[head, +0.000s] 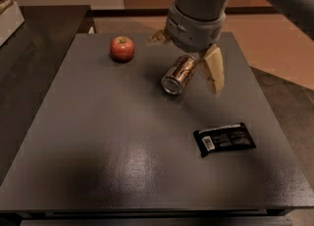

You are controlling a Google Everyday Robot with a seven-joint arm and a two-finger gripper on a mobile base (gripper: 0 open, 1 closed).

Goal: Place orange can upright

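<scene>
Far left, a dark counter [34, 48] runs beside the desk [98, 136], with a pale box-like thing [9, 14] on it at the edge of view, too cut off to identify. The desk is a flat dark grey top with a soft glare patch near the front middle.

Back left of the desk: a red apple [122, 49], sitting stem up, well apart from everything else.

Right of the apple, around back centre: the orange can [179, 74], lying on its side, not upright. Its shiny silver end faces front-left, and its brownish-orange body with dark markings angles back-right, with the far end tucked under the grey wrist [194, 28]. The can rests on the desk surface.

The pincer [185, 63] hangs low over the can, coming down from the top of view on a thick grey arm. Its fingers are spread wide: one tan finger [157, 37] pokes out on the left behind the wrist, and the other tan finger [214, 70] points down on the right, just beside the can's body. Cannot tell whether that finger touches the can. Nothing is clamped between them.

Front right: a flat black packet [224, 139] with a white barcode label at its left end, lying flat, well apart from the can and the pincer.

Far right, past the desk edge, a tan floor [284, 43].
</scene>
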